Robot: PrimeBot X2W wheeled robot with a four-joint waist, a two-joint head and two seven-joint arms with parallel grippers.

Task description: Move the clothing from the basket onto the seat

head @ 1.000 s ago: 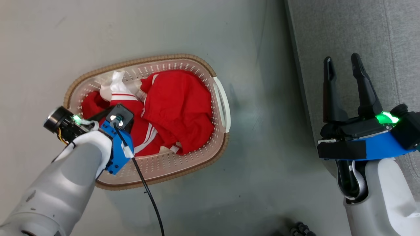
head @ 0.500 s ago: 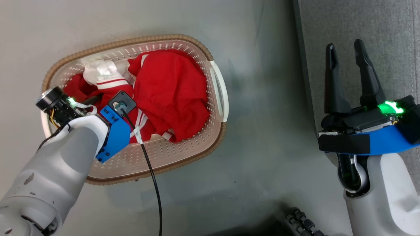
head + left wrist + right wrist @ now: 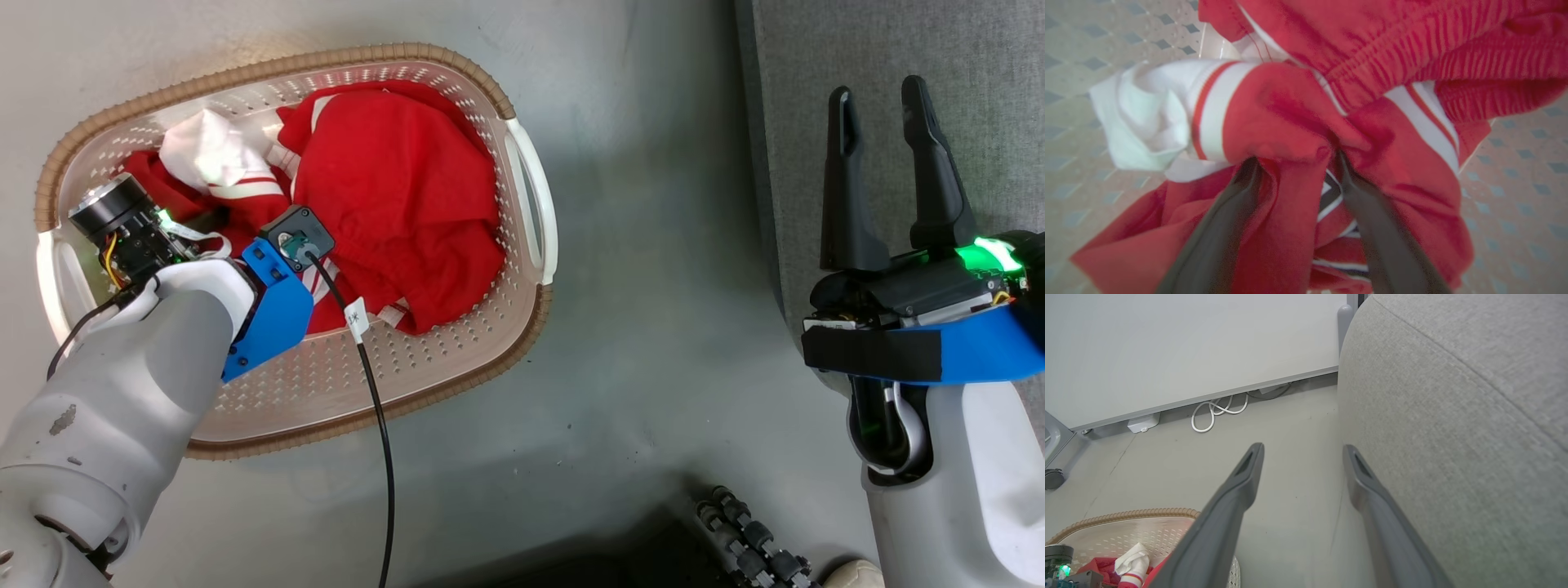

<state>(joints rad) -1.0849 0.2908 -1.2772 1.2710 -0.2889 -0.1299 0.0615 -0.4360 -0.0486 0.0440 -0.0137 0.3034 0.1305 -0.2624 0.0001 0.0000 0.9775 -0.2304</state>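
The cream basket [image 3: 457, 73] stands on the floor at the left with both red garments inside. The jersey [image 3: 245, 192] with white-striped trim lies at its left. The plainer red piece [image 3: 400, 188] is heaped at its right. My left arm [image 3: 163, 343] reaches down into the basket. In the left wrist view my left gripper [image 3: 1295, 161] is pushed into the jersey [image 3: 1274, 106], jaws apart, with a red fold between them and the tips buried. My right gripper [image 3: 878, 88] hangs open over the edge of the grey seat [image 3: 980, 65], holding nothing.
A black cable [image 3: 380, 457] runs from my left wrist across the grey floor. Part of my base [image 3: 751, 539] shows at the bottom. In the right wrist view white cables [image 3: 1220, 410] lie along the wall, and the seat's side [image 3: 1453, 416] rises right beside my right gripper [image 3: 1302, 451].
The head camera has dropped closer, so the whole picture shifted and the basket looks bigger. My left arm has reached further over the clothing in the basket. The right gripper stays open.
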